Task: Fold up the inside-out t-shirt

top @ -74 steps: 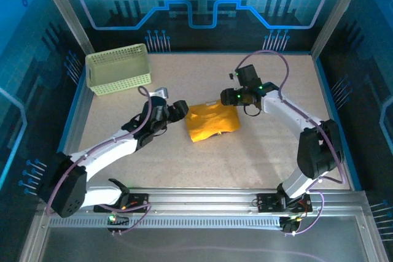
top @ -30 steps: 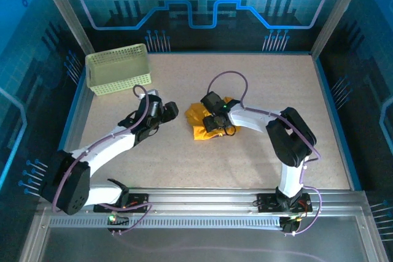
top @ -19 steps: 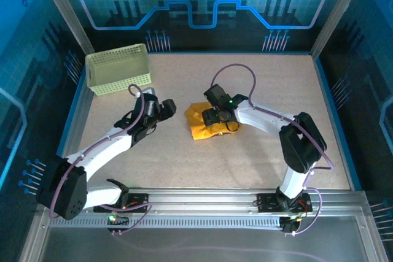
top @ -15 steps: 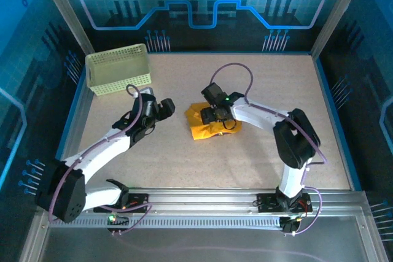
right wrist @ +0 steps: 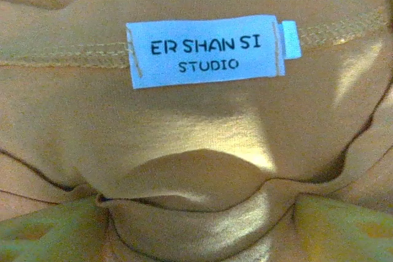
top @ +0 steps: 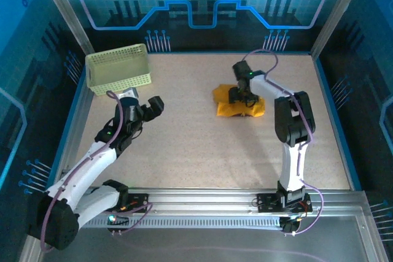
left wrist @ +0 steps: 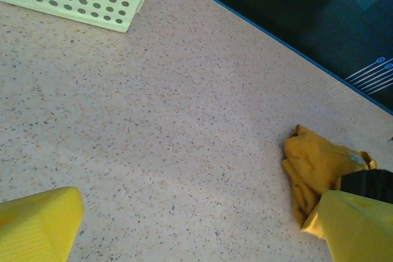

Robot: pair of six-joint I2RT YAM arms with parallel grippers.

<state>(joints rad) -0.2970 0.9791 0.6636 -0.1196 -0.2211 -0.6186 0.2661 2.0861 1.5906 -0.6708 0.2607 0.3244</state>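
Plainly, the t-shirt (right wrist: 184, 133) shows a label (right wrist: 206, 50) at 12 o'clock: "ER SHAN SI STUDIO". Right pincer (right wrist: 196, 228) grips its cloth; left pincer (left wrist: 196, 231) gapes.

The t-shirt (top: 226, 107) is plain mustard-yellow cloth, bunched into a small crumpled heap rather than spread flat. It lies on the table (top: 196, 157) right of centre, toward the far side. It is inside out: a white neck label (right wrist: 206, 50) reading "ER SHAN SI STUDIO" shows under a stitched seam. Below the label the cloth puckers into a soft raised fold.
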